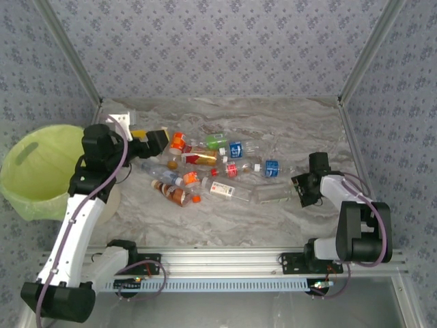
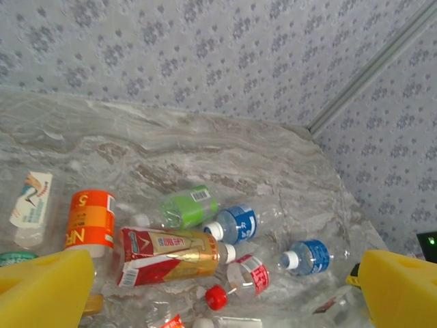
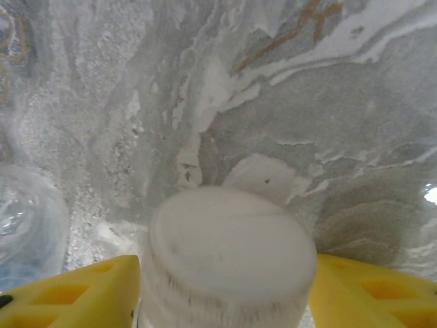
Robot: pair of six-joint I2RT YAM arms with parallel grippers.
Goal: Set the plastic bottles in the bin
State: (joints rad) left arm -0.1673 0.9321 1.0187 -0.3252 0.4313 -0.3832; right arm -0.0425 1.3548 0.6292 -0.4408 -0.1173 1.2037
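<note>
White cap (image 3: 232,253) is between our closing right fingers (image 3: 75,290), so we judge its bottle (image 1: 273,195) nearly ready to carry to the bin (image 1: 17,188); left fingers (image 2: 41,287) hang spread over bottles (image 2: 171,256) right of the bin.

Left arm (image 1: 75,225) — raised, elbow high, wrist reaching forward-right. Left gripper (image 1: 156,140) level; yellow fingers (image 2: 44,287) spread wide, nothing between them. Right arm (image 1: 358,232) folded low. Right gripper (image 1: 302,190) down near the surface — fingers (image 3: 75,294) closing on both sides of a white-capped bottle (image 3: 232,260).
</note>
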